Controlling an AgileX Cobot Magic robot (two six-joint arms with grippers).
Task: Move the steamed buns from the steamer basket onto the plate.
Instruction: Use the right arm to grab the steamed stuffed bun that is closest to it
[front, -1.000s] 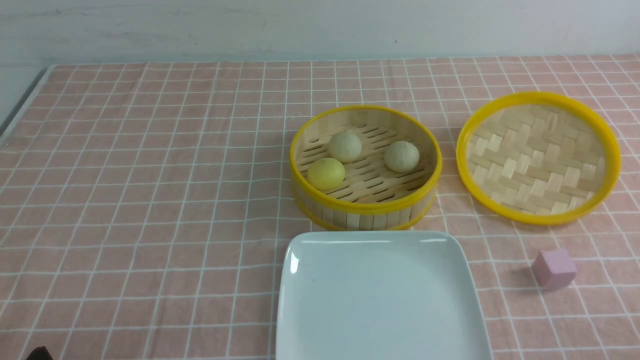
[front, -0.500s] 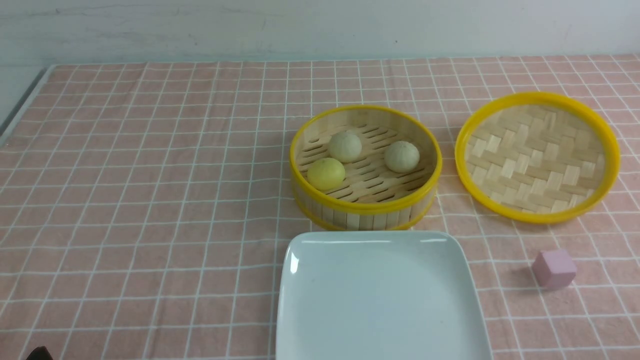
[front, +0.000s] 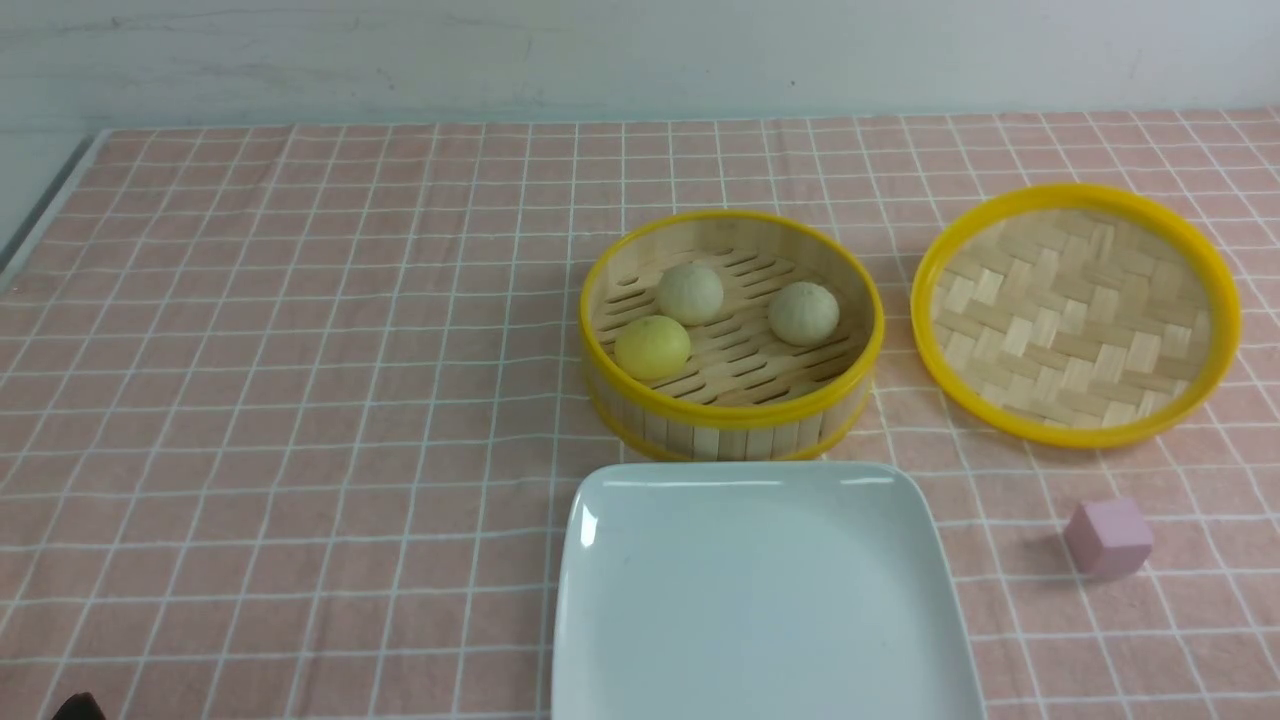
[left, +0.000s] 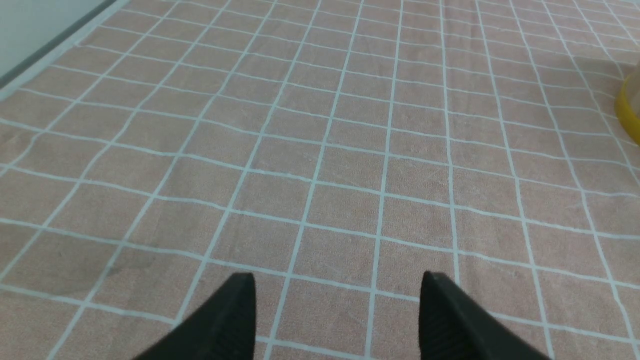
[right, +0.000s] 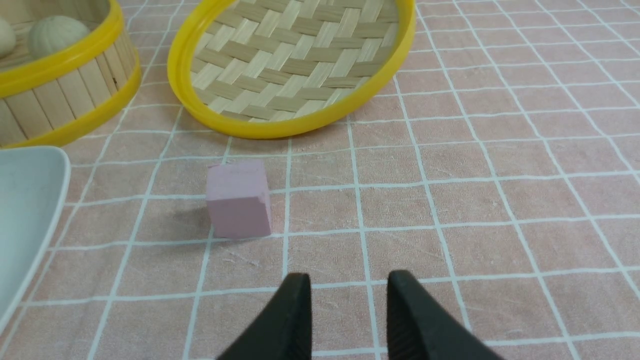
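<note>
— Has anything gone across yet?

— No. All three steamed buns sit in the round bamboo steamer basket (front: 732, 425) with yellow rims. The yellow bun (front: 652, 347) is at its near left, one beige bun (front: 690, 293) is just beyond it, and the other beige bun (front: 803, 313) is to the right. The glossy white rounded-square plate (front: 760, 600), just nearer than the basket, has nothing on it.

— And the arms?

— Both are low at the near edge, well apart from the basket. The left gripper (left: 338, 280) stands wide over the pink checked tablecloth (left: 320, 150). The right gripper (right: 348, 277) shows a narrow gap and holds nothing. The small pink cube (right: 238, 199) is just ahead of it, and the shallow woven bamboo lid (right: 292, 60) lies farther off.

— So what's next?

— I'd say the first pick hasn't begun. One arm must reach over the basket's tall wall, drop onto a bun and close gently.
</note>
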